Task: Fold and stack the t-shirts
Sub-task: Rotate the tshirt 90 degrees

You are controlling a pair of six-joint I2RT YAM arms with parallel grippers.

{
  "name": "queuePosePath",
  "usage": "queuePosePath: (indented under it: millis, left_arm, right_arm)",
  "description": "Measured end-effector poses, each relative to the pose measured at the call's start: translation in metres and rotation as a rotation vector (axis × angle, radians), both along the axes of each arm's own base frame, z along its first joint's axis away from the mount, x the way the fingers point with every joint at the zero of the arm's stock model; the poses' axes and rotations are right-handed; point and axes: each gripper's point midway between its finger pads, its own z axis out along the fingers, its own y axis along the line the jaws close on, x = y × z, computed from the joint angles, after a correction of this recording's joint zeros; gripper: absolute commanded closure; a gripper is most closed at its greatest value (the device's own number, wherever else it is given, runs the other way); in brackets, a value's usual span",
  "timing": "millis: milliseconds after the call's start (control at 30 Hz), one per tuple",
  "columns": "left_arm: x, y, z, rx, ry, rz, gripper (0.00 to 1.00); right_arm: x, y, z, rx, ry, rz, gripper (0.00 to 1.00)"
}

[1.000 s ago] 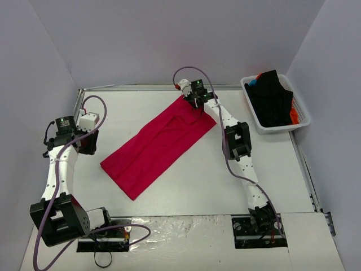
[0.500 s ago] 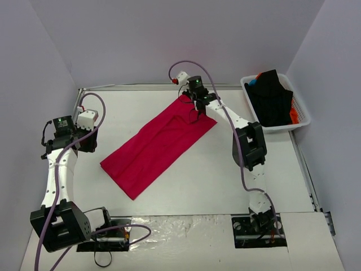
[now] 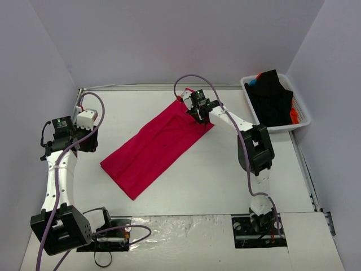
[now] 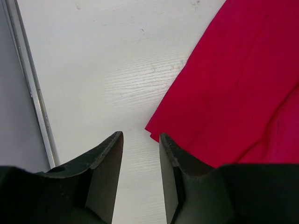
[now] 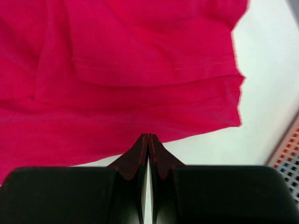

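Note:
A crimson-red t-shirt (image 3: 158,144) lies folded in a long strip, diagonal across the table; it also shows in the left wrist view (image 4: 243,88) and the right wrist view (image 5: 131,70). My right gripper (image 3: 201,116) is over the strip's far right end. In the right wrist view it (image 5: 148,136) is shut, tips at the shirt's hemmed edge; no cloth shows between the jaws. My left gripper (image 4: 140,137) is open and empty above bare table, just left of the strip's near corner; in the top view it (image 3: 89,141) hangs at the left.
A white slatted basket (image 3: 303,107) stands at the far right, holding a black shirt (image 3: 271,101) with orange (image 3: 293,117) and blue (image 3: 252,82) cloth beside it. A metal rail (image 4: 30,88) runs along the table's left edge.
My right gripper moved from the shirt's far top corner down and right onto its right end, and the right arm bent more. The left arm barely shifted. The shirt's far end shifted a little; the rest stayed in place.

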Motion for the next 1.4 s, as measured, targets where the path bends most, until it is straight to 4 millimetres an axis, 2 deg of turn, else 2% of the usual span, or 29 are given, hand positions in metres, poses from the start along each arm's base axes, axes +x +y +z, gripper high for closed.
queuePosePath:
  millis: [267,500,700,833,967,1233,1400]
  left_arm:
    - [-0.002,-0.001,-0.001,-0.002,0.0,0.002,0.64]
    - [-0.002,0.0,-0.001,-0.002,0.0,0.003,0.63]
    - [-0.001,0.001,-0.002,0.001,0.005,0.007,0.64]
    - [-0.001,0.003,-0.004,0.008,0.012,0.018,0.64]
    - [0.001,0.007,-0.007,0.017,0.023,0.03,0.64]
    - [0.003,0.012,-0.028,0.016,0.096,0.046,0.64]
    - [0.003,0.013,-0.036,0.01,0.123,0.048,0.64]
  right_arm:
    - [-0.015,0.005,-0.036,0.008,0.116,0.014,1.0]
    - [-0.019,0.007,-0.07,-0.01,0.193,0.026,1.0]
    - [-0.002,0.015,-0.07,0.0,0.178,0.026,1.0]
    - [0.024,0.02,-0.069,0.015,0.142,0.016,1.0]
    - [0.067,0.02,-0.068,0.037,0.075,-0.014,1.0]
    - [0.156,-0.013,-0.064,0.03,-0.129,-0.133,1.0]
    - [0.176,-0.037,-0.063,-0.013,-0.21,-0.193,1.0]
